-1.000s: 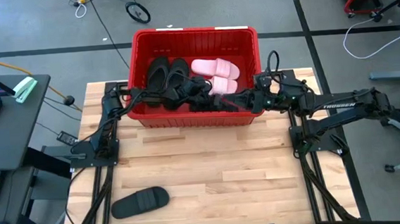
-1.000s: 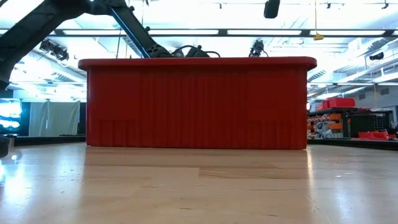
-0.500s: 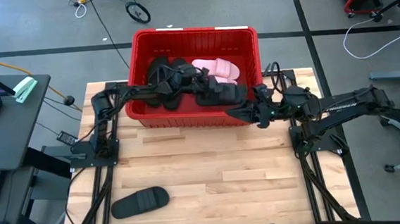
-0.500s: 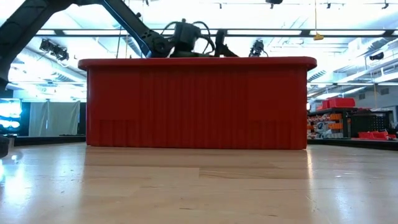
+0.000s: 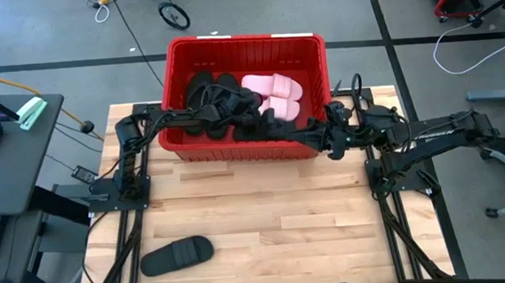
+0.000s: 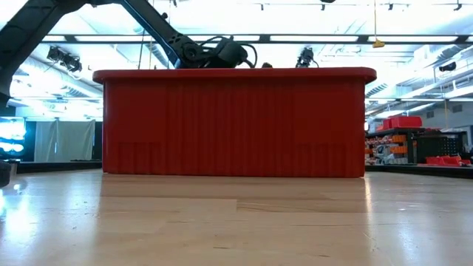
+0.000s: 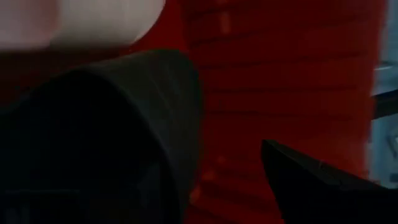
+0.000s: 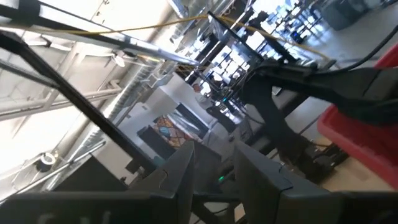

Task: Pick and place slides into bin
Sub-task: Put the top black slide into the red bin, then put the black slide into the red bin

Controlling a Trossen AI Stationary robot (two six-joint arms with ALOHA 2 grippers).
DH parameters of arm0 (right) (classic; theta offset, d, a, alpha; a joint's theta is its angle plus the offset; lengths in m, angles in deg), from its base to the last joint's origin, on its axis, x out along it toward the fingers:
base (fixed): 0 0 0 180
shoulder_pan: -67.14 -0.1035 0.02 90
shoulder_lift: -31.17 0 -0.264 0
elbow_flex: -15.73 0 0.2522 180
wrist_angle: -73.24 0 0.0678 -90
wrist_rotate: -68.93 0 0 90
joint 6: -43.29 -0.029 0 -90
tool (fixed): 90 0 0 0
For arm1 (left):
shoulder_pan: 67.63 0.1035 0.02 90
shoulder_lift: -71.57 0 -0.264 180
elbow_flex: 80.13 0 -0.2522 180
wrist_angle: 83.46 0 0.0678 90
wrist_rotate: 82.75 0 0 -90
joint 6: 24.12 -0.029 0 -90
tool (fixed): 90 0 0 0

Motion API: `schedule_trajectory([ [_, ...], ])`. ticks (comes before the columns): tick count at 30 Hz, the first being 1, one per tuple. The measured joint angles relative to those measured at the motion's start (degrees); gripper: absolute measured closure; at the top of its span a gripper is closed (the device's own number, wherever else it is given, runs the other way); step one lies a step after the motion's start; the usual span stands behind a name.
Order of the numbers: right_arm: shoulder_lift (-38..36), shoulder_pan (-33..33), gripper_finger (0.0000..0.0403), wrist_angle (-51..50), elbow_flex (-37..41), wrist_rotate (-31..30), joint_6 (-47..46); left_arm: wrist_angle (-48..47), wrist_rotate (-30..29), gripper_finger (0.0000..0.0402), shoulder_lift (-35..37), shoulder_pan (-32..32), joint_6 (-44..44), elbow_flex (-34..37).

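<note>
The red bin (image 5: 246,42) stands at the table's far middle and fills the low view (image 6: 236,125). In it lie two black flip-flops (image 5: 203,90) and two pale pink slides (image 5: 275,88). My left gripper (image 5: 256,125) reaches in from the left, low by the near wall. Its wrist view shows a black slide (image 7: 93,137) close against it. One finger (image 7: 311,186) stands apart from that slide, with the red wall (image 7: 280,74) between them. My right gripper (image 5: 308,138) hangs at the bin's near right corner, tipped upward, narrowly open and empty (image 8: 214,155). Another black slide (image 5: 177,254) lies sole-down on the table's near left. My left gripper is close against the black slide (image 7: 174,124) inside the bin. The slide covers one finger, and the other finger is clear of it. I cannot tell whether the gripper touches the slide.
The bin's near wall (image 5: 235,148) lies under both arms. My left arm (image 6: 214,53) shows just above the rim in the low view. The bin's red rim (image 8: 367,130) shows in the right wrist view. Bare wood (image 5: 276,220) spans the table's near half. A desk (image 5: 2,132) stands left of the table.
My left gripper rose above the bin's rim, then came down again inside the bin near its near wall. My right gripper drew back slightly toward the table's right and near edges and now hangs at the bin's near right corner.
</note>
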Motion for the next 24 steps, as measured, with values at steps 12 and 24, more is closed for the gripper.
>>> schedule_trajectory([
  [12, 0.0, 6.2, 0.0286, 0.2, 0.0, -0.2, -4.4, -3.9, 1.4, 0.0159, -0.2, -0.8, -2.5, 0.1],
  [24, -0.1, 5.8, 0.0286, 0.6, 0.0, 0.0, -4.5, 6.8, 6.2, 0.0177, -2.1, -1.0, -1.4, -3.4],
])
